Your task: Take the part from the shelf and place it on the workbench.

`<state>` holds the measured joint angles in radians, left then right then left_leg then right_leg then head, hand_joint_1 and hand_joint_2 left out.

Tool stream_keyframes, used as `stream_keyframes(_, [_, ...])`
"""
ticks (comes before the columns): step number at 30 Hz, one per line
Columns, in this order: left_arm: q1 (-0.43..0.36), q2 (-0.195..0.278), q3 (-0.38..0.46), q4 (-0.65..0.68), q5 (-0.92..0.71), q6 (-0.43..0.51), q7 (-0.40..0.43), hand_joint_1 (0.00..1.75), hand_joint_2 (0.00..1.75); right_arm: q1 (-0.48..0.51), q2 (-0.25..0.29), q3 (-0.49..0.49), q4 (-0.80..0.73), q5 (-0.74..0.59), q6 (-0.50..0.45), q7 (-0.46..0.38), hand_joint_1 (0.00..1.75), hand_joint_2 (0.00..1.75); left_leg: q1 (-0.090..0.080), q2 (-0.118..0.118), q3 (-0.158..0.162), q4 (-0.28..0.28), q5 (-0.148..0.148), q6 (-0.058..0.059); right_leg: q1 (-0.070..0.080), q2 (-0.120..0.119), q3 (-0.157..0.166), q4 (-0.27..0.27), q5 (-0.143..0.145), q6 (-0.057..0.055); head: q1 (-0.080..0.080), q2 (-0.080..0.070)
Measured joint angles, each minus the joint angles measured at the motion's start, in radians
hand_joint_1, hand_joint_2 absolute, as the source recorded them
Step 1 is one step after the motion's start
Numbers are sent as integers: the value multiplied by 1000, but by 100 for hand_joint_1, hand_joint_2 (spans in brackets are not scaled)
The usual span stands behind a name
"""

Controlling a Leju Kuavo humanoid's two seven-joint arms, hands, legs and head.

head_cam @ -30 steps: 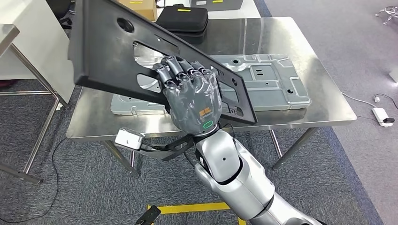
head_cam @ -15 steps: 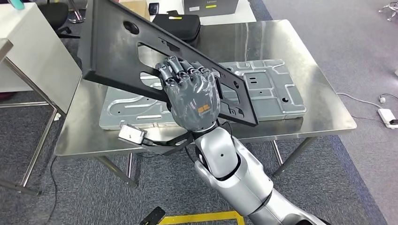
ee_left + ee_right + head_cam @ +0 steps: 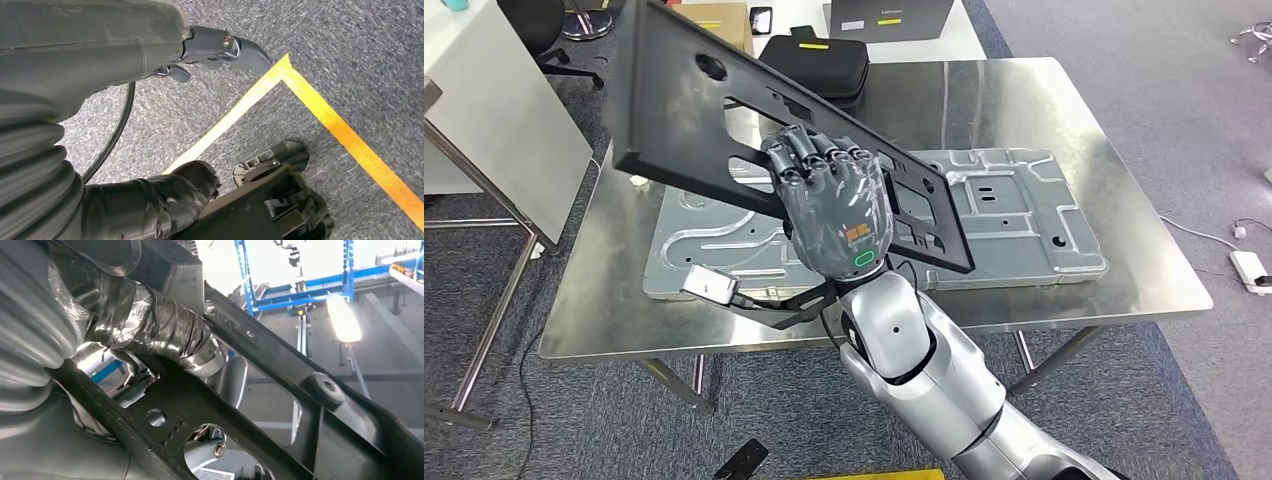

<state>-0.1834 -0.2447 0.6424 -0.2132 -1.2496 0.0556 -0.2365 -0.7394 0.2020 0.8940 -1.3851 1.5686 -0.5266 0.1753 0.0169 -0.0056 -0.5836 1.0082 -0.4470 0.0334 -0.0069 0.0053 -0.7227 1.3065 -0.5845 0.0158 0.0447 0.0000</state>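
The black part (image 3: 684, 110), a long flat panel with cutouts and holes, is held tilted in the air above the steel table (image 3: 1024, 100), its high end up toward the far left and its low end down toward the near middle. The right hand (image 3: 834, 210) grips it near the middle of its length: the fingers (image 3: 809, 155) reach through a cutout and curl over the panel's top face, while the back of the hand faces the head camera. In the right wrist view the taped thumb (image 3: 165, 330) presses on the underside of the part (image 3: 280, 375), so the panel sits clamped between thumb and fingers.

Below the part, a grey stamped metal plate (image 3: 984, 215) lies flat across the middle of the table; the part hangs above its left half and does not appear to touch it. A black zip case (image 3: 819, 62) rests at the far edge of the table, with a cardboard box (image 3: 714, 22) just beyond it to the left. A small white box (image 3: 706, 283) on a black bracket sticks out beside the right wrist.

The left hand (image 3: 210, 50) hangs over grey carpet (image 3: 360, 45) marked with yellow tape (image 3: 345, 135); it holds nothing, and its fingers are spread open.
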Motion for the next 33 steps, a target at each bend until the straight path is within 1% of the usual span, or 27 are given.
stream_keyframes(1, [1, 0, 0, 0, 0, 0, 0, 0, 175, 0, -2, 1, 1, 0, 2, 2, 175, 175, 0, -1, 8, 2, -8, 0, 0, 0, -14, -5, 19, -2, 0, 0])
stream_keyframes(2, [2, 0, 0, 0, 0, -1, 0, 0, 175, 0, -4, 2, 1, 0, 3, 5, 175, 175, -1, -2, 19, 3, -17, -1, 1, 0, -7, -49, 59, -6, 0, 0])
stream_keyframes(3, [3, -1, 0, 0, 0, -1, 0, 0, 175, -1, -6, 3, 2, 0, 6, 8, 175, 175, -1, -3, 31, 4, -27, -2, 4, 0, 12, -120, 113, -12, 0, 0])
stream_keyframes(4, [3, -2, 0, 0, 0, -2, 0, 0, 175, -2, -8, 3, 3, 0, 9, 12, 175, 175, -2, -3, 41, 3, -35, -5, 8, -1, 31, -183, 151, -20, 0, 0])
stream_keyframes(5, [3, -3, -1, 0, -1, -3, 0, 0, 175, -5, -9, 4, 5, 0, 13, 14, 175, 175, -2, -3, 48, 2, -42, -9, 13, -1, 47, -236, 174, -27, 0, 0])
stream_keyframes(6, [2, -4, -1, 0, -1, -3, 0, 0, 175, -7, -10, 5, 7, 0, 16, 15, 175, 175, -2, -3, 52, 0, -48, -15, 18, -1, 56, -263, 184, -33, 0, 0])
stream_keyframes(8, [0, -4, -2, 0, -1, -5, 1, 0, 175, -10, -12, 6, 13, 0, 19, 15, 175, 175, -4, -2, 60, 1, -51, -28, 21, 0, 67, -276, 178, -45, 0, 0])
stream_keyframes(9, [-1, -4, -2, 0, 0, -6, 2, 0, 175, -10, -12, 6, 16, 0, 18, 14, 175, 175, -4, -1, 62, 9, -52, -33, 18, 0, 76, -280, 181, -50, -1, 0])
stream_keyframes(10, [-2, -3, -2, 0, 1, -7, 2, 0, 175, -10, -12, 6, 18, 0, 18, 12, 175, 175, -5, -1, 54, 31, -54, -36, 14, 0, 86, -286, 179, -55, -1, 0])
stream_keyframes(11, [-3, -3, -2, 0, 1, -5, 3, 0, 175, -11, -12, 6, 20, 0, 17, 10, 175, 175, -4, -1, 35, 67, -63, -40, 9, 1, 96, -292, 178, -59, -2, 0])
stream_keyframes(14, [-4, -3, -3, 0, 1, 6, 9, 0, 175, -12, -12, 6, 24, 0, 17, 9, 175, 175, 0, 0, -75, 238, -130, -51, 7, 0, 111, -298, 167, -68, -3, 0])
stream_keyframes(15, [-3, -3, -3, 0, 1, 8, 11, 0, 175, -11, -12, 6, 25, 0, 17, 9, 175, 175, 1, 0, -105, 272, -141, -54, 7, 1, 114, -297, 162, -68, -3, 0])
stream_keyframes(16, [-2, -3, -3, 0, 1, 9, 12, 0, 175, -10, -12, 6, 26, 0, 17, 10, 175, 175, 3, 0, -119, 272, -129, -56, 7, 3, 117, -295, 158, -68, -3, 0])
stream_keyframes(17, [-2, -3, -3, 0, 2, 9, 11, 0, 175, -10, -12, 6, 27, 0, 17, 12, 175, 175, 4, 0, -115, 235, -95, -58, 6, 4, 121, -292, 152, -66, -3, 0])
stream_keyframes(18, [-2, -2, -3, 0, 3, 9, 10, 0, 175, -10, -12, 6, 27, 0, 17, 13, 175, 175, 5, 0, -96, 170, -45, -58, 5, 6, 126, -288, 146, -63, -3, 0])
stream_keyframes(19, [-2, -1, -3, 0, 3, 8, 8, 0, 175, -10, -12, 6, 27, 0, 17, 15, 173, 175, 5, 1, -73, 103, -6, -56, 5, 7, 130, -284, 139, -60, -2, 0])
stream_keyframes(20, [-3, 0, -4, 0, 3, 8, 5, 0, 175, -11, -13, 6, 27, 0, 18, 16, 171, 175, 2, 1, -55, 48, 15, -53, 5, 7, 132, -281, 134, -55, -3, 0])
stream_keyframes(21, [-5, 0, -4, 0, 3, 6, 2, 0, 175, -12, -13, 6, 28, 0, 18, 17, 170, 175, 0, 0, -45, 18, 26, -47, 6, 7, 131, -278, 131, -50, -2, 0])
stream_keyframes(23, [-6, 0, -5, 0, 3, 2, -3, 0, 175, -13, -14, 6, 30, 0, 18, 22, 169, 175, -5, -1, -43, 6, 25, -36, 7, 6, 128, -277, 128, -39, -3, 0])
stream_keyframes(25, [-5, -1, -5, 0, 4, -2, -3, 0, 175, -15, -15, 9, 31, 0, 18, 31, 169, 175, 0, 0, -37, 1, 35, -24, 7, 5, 125, -269, 116, -28, -2, 0])
stream_keyframes(26, [-6, -1, -5, 0, 6, -2, -3, 0, 175, -18, -16, 10, 32, 0, 18, 36, 169, 175, 3, 1, -34, -3, 37, -19, 7, 4, 114, -244, 99, -24, -2, 0])
stream_keyframes(27, [-7, -2, -5, 0, 7, -3, -3, 0, 175, -20, -17, 12, 33, 0, 18, 39, 169, 175, 6, 2, -31, -6, 38, -14, 6, 3, 92, -197, 74, -20, -1, 0])
stream_keyframes(29, [-10, -2, -5, 0, 9, -3, -1, 0, 87, -24, -21, 16, 37, 0, 18, 47, 171, 175, 5, 2, -31, -6, 36, -9, 3, 1, 24, -62, 16, -13, -1, 0])
stream_keyframes(30, [-10, -2, -5, 0, 9, -2, 3, 0, 44, -26, -24, 21, 41, 0, 18, 57, 171, 175, 5, 2, -31, -5, 35, -9, 0, 1, -5, -8, 2, -11, -1, 0])
stream_keyframes(31, [-9, -2, -5, 0, 6, 1, 9, 0, 0, -30, -28, 29, 45, 0, 19, 72, 171, 175, 5, 1, -30, -4, 34, -9, -3, 1, -20, 12, 7, -9, -1, 0])
stream_keyframes(32, [-9, -2, -6, 0, 4, 4, 17, 0, 0, -37, -32, 41, 51, 0, 20, 93, 170, 175, 5, 1, -30, -2, 32, -10, -5, 0, -13, -10, 32, -8, -1, 0])
stream_keyframes(33, [-9, -3, -6, 0, 0, 7, 25, 0, 0, -49, -36, 55, 58, 0, 22, 118, 169, 175, 6, 0, -29, 2, 29, -12, -7, 0, 12, -70, 70, -9, -1, 0])
